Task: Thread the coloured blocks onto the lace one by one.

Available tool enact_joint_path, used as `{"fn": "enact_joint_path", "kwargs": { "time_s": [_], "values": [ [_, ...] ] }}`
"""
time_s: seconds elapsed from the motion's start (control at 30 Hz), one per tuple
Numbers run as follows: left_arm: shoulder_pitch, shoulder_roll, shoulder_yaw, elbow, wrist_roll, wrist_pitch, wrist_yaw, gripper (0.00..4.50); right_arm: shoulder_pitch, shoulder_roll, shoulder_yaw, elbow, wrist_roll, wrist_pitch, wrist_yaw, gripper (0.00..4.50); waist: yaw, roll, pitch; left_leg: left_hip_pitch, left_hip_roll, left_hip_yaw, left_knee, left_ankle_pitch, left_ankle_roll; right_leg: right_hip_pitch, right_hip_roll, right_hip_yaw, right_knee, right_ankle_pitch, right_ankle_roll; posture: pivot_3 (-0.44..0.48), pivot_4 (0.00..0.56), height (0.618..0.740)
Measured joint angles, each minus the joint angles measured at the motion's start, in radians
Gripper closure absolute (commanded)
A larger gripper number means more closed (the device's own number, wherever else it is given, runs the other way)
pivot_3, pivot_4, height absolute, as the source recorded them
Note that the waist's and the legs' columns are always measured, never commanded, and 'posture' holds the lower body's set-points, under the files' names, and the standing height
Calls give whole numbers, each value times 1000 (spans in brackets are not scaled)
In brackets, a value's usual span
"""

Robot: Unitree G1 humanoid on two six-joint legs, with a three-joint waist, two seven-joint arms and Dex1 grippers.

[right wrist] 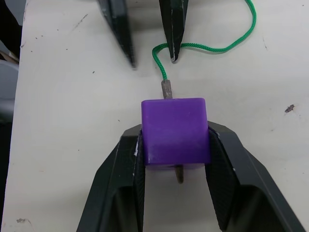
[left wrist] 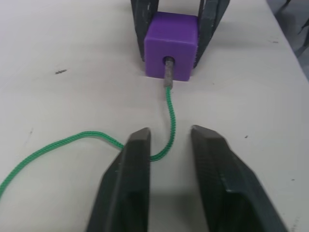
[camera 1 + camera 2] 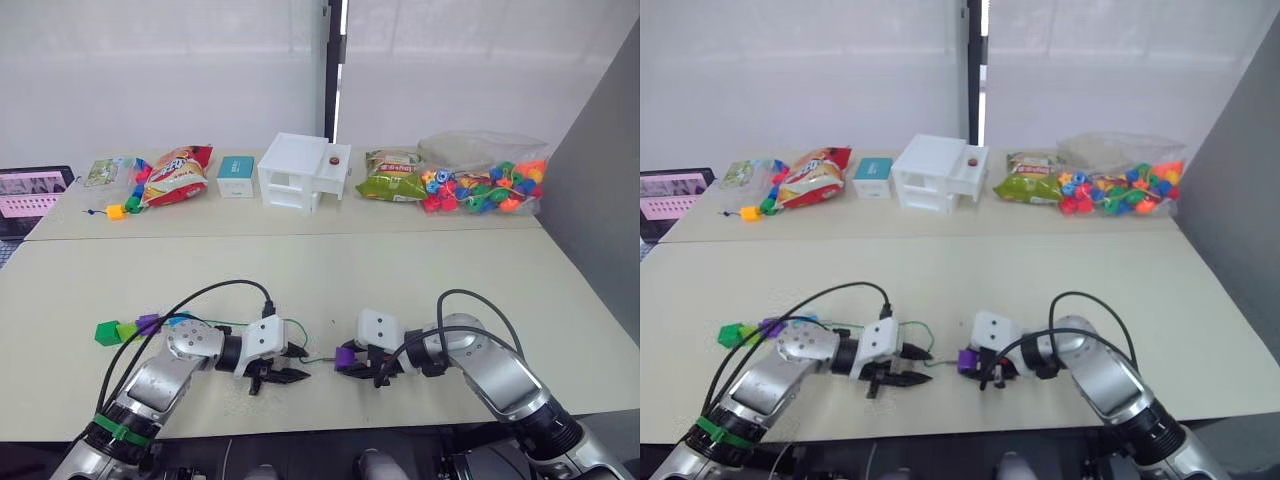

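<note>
My right gripper [image 1: 175,131] is shut on a purple block [image 1: 175,129] low over the table. The lace's stiff pale tip [image 1: 166,89] enters the block's hole and pokes out on the other side. The green lace [image 2: 169,108] runs from the block between the fingers [image 2: 137,159] of my left gripper [image 2: 170,133], which is open, then curves away across the table. My left gripper [image 3: 291,376] faces the held block [image 3: 345,356] a short way off. More blocks lie by my left arm: dark green [image 3: 106,333], light green [image 3: 127,330], purple [image 3: 148,323] and blue [image 3: 180,320].
Along the back table stand a white box model [image 3: 303,172], a teal box [image 3: 236,176], snack bags [image 3: 176,175], a green bag [image 3: 392,177] and a bagged heap of beads [image 3: 485,186]. A yellow cube [image 3: 115,211] and a laptop [image 3: 30,196] are at the far left.
</note>
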Motion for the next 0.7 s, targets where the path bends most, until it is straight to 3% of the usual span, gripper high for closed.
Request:
{"fn": "enact_joint_path", "kwargs": {
  "time_s": [0.07, 0.7],
  "values": [
    [-9, -4, 0, 9, 2, -2, 0, 4477, 0, -1, -1, -2, 0, 2, 0, 3330, 0, 0, 0, 0, 0, 0, 0, 0, 0, 0, 0, 0, 0, 0, 0, 0, 150, 740],
    [-96, -109, -75, 18, 39, 31, 11, 4477, -29, 17, 18, 6, 0, 22, 2, 3330, -3, 0, 0, 0, 0, 0, 0, 0, 0, 0, 0, 0, 0, 0, 0, 0, 150, 740]
  ]
}}
